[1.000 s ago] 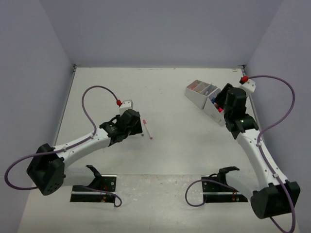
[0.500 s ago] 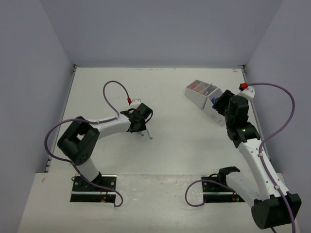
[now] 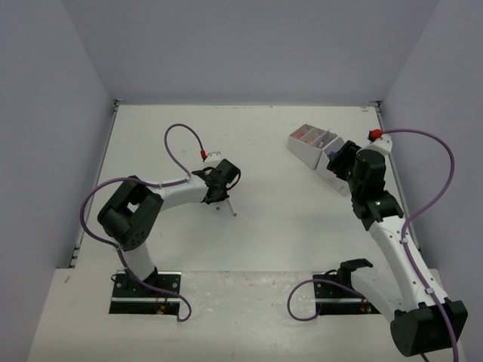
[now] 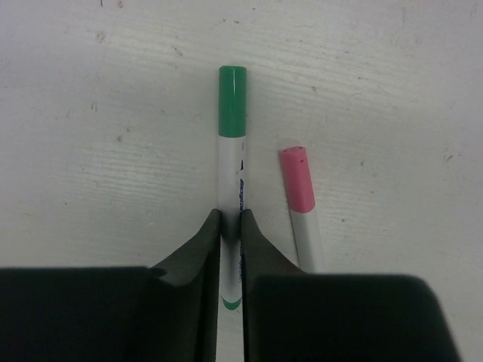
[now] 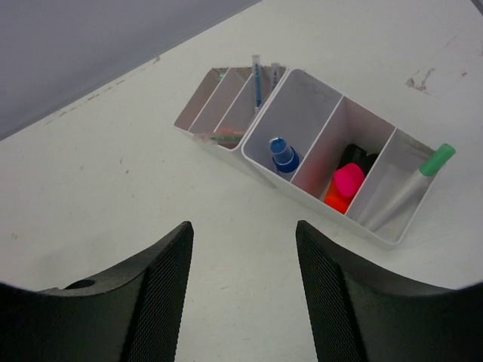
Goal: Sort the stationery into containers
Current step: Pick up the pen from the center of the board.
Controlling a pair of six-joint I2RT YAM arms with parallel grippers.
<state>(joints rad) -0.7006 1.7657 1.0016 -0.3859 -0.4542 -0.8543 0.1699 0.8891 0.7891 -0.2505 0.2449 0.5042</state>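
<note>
A white pen with a green cap [image 4: 232, 113] lies on the table, and my left gripper [image 4: 230, 222] is shut on its barrel. Just to its right lies a pink-capped pen [image 4: 298, 181], untouched, also seen in the top view as the pink-capped pen [image 3: 231, 206] by my left gripper [image 3: 219, 198]. The white organizer [image 5: 302, 194] stands at the far right. It holds a blue-capped bottle [image 5: 283, 154], a pink and orange marker [image 5: 346, 185], a green-capped pen [image 5: 423, 177] and thin pens [image 5: 257, 75]. My right gripper [image 5: 243, 241] hangs open in front of it, empty.
The organizer [image 3: 303, 151] sits near the right wall, angled, with my right gripper [image 3: 343, 162] held above the table beside it. Purple cables loop above both arms. Grey walls close the table on three sides.
My left arm has folded and reached right to the two pens, and its jaws have closed on the green-capped one. The right gripper has shifted slightly by the organizer.
</note>
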